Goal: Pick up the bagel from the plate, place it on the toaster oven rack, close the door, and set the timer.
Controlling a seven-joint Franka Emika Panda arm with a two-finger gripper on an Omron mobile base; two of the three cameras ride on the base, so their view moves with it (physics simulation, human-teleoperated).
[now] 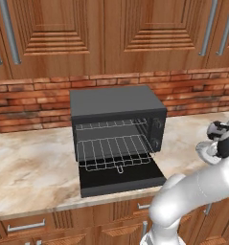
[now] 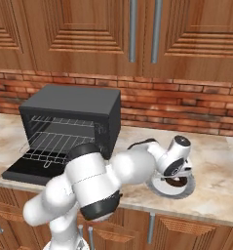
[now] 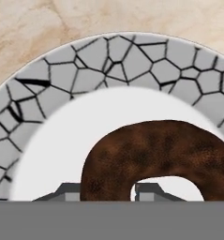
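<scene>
Bagel (image 3: 155,150), dark brown mottled ring on the crackle-rimmed plate (image 3: 132,61), sits with its side between the hand's (image 3: 107,191) 2 fingertips, not yet clasped.

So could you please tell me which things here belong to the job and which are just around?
Job: bagel, plate, rack, door, gripper straddling the bagel's side.
Just around: counter, brick wall, cabinets.

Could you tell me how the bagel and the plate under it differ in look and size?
The bagel is dark brown with a mottled crust, while the plate is white in the middle with a grey, crackle-patterned rim. The bagel is a thick ring with a hole through it; the plate is flat and shallow. The bagel is much smaller and lies within the plate's white centre. Both are round.
</scene>
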